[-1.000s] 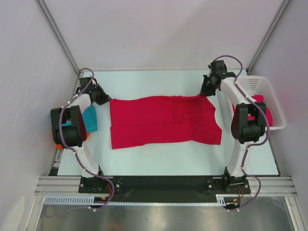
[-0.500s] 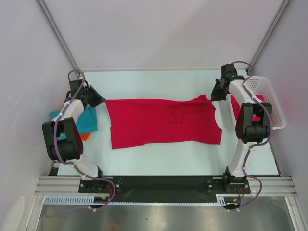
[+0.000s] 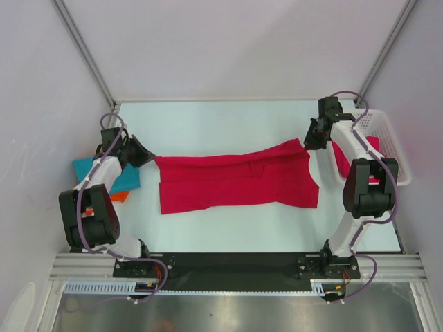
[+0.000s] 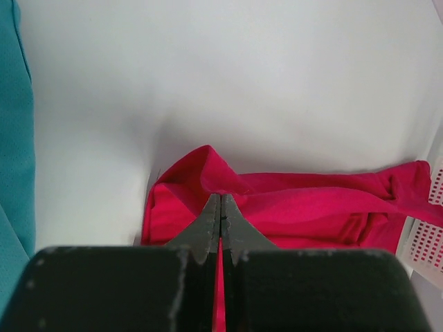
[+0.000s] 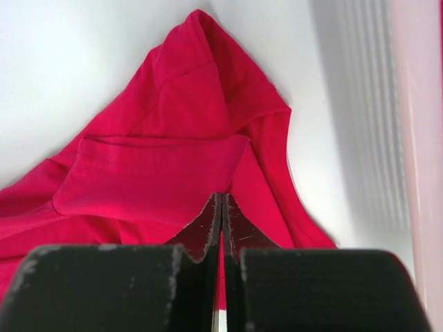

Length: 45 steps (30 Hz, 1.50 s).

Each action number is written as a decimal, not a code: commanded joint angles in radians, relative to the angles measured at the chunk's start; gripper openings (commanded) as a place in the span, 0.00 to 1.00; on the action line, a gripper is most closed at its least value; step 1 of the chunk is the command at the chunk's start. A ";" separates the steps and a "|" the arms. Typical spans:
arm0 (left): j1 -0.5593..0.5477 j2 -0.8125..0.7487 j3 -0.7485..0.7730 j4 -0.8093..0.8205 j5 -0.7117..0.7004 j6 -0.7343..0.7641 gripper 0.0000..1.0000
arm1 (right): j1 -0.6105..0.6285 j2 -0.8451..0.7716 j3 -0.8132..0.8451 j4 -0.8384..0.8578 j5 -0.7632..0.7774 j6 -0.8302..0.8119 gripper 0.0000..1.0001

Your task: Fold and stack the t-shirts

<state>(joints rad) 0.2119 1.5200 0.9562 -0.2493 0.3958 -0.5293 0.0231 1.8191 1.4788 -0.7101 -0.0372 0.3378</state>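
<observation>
A crimson red t-shirt (image 3: 235, 183) lies spread across the middle of the table, its back edge raised at both ends. My left gripper (image 3: 147, 157) is shut on its back left corner, and in the left wrist view the red cloth (image 4: 311, 207) is pinched between the closed tips (image 4: 220, 202). My right gripper (image 3: 305, 143) is shut on the back right corner. The right wrist view shows the red cloth (image 5: 159, 166) running under its tips (image 5: 221, 200). A teal t-shirt (image 3: 129, 178) lies on an orange one (image 3: 119, 197) at the left edge.
A white mesh basket (image 3: 396, 149) stands at the right edge with another red shirt (image 3: 374, 144) in it, close behind my right arm. The teal cloth (image 4: 14, 138) fills the left side of the left wrist view. Grey walls close off three sides.
Both grippers have moved outward and a little toward the near side with the shirt's back corners. The back edge has risen off the table and been drawn taut and nearer.
</observation>
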 commanded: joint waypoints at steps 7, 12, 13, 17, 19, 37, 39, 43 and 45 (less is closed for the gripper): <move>0.003 -0.130 -0.042 -0.022 0.028 0.052 0.00 | 0.001 -0.115 -0.092 -0.005 0.036 0.001 0.00; 0.003 -0.159 -0.050 -0.050 0.029 0.064 0.00 | 0.003 -0.145 -0.136 0.001 0.065 0.003 0.00; 0.004 -0.164 -0.053 -0.056 0.031 0.068 0.00 | 0.003 -0.149 -0.149 0.001 0.066 0.004 0.00; 0.003 -0.198 -0.066 -0.067 0.038 0.071 0.00 | 0.003 -0.164 -0.173 0.001 0.072 0.006 0.00; 0.004 -0.208 -0.077 -0.074 0.041 0.072 0.00 | 0.001 -0.178 -0.184 0.001 0.079 0.006 0.00; 0.003 -0.342 -0.181 -0.107 0.051 0.097 0.00 | 0.001 -0.282 -0.284 -0.003 0.099 0.012 0.00; 0.004 -0.354 -0.191 -0.111 0.051 0.097 0.00 | 0.001 -0.288 -0.290 -0.003 0.099 0.012 0.00; 0.004 -0.369 -0.198 -0.122 0.051 0.103 0.00 | 0.001 -0.300 -0.308 -0.003 0.097 0.014 0.00; 0.003 -0.379 -0.206 -0.127 0.054 0.107 0.00 | 0.001 -0.314 -0.322 -0.003 0.099 0.017 0.00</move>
<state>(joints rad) 0.2119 1.1839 0.7624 -0.3737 0.4271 -0.4580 0.0235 1.5627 1.1732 -0.7177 0.0380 0.3424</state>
